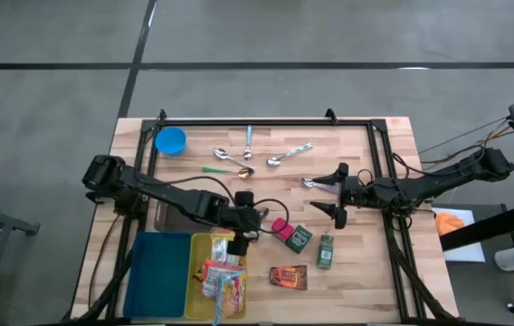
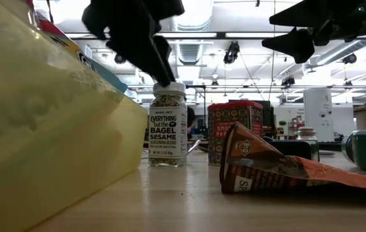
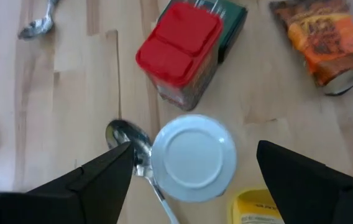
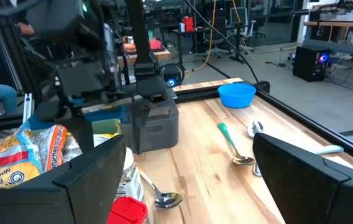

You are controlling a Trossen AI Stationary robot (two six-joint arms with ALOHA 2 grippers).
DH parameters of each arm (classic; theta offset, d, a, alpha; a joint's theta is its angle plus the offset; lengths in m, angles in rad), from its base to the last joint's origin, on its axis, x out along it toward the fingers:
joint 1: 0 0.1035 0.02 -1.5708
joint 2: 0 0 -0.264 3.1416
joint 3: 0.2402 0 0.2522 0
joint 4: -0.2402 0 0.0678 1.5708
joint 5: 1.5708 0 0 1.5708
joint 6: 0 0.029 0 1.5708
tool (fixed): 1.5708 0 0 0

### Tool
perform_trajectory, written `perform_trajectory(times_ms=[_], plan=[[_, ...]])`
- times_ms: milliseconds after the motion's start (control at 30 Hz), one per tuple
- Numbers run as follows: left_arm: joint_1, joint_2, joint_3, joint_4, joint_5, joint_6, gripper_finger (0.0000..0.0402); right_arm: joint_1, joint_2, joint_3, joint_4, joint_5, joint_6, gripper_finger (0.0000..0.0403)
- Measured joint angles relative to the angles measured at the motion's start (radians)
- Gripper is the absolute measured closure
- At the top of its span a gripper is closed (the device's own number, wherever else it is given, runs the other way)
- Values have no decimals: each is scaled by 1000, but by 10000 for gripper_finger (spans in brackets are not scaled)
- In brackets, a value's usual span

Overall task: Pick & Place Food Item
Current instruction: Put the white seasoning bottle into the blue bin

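The clear glass seasoning jar with a white round lid (image 3: pixel 193 157) stands upright on the wooden tabletop (image 1: pixel 366 263), just beside the yellow plastic bin (image 1: pixel 204 249) that already holds a bright noodle packet (image 1: pixel 225 285). The left pincer (image 3: pixel 195 177) hangs directly above the jar with its fingers spread wide, one on either side of the lid, gripping nothing. In the low view its dark tip sits right at the lid's top, and I cannot tell whether it touches.

The main risk, as I judge it, is crowding. A metal spoon (image 3: pixel 136 149) lies with its bowl against the jar's base, under one finger; a descent could press on the spoon or drag it along. The red-lidded spice tin (image 3: pixel 183 53) stands near on the far side, and a sideways nudge could topple it. A grip taken only on the smooth lid might slip, dropping a glass jar onto the tabletop or the bin's rim.

The right pincer (image 1: pixel 337 193) hovers over the tabletop's middle, well apart, fully spread and empty, near another spoon (image 1: pixel 311 183). The orange-brown snack pouch (image 2: pixel 279 169) lies flat, clear of the action.
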Motion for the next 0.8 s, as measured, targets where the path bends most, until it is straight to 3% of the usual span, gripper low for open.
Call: perform_trajectory(times_ms=[533,800], plan=[[63,0,-155,230,53,-13,64,0,0,0,-1,0,0,54],[68,0,-167,246,61,-19,75,0,0,0,-2,0,0,54]])
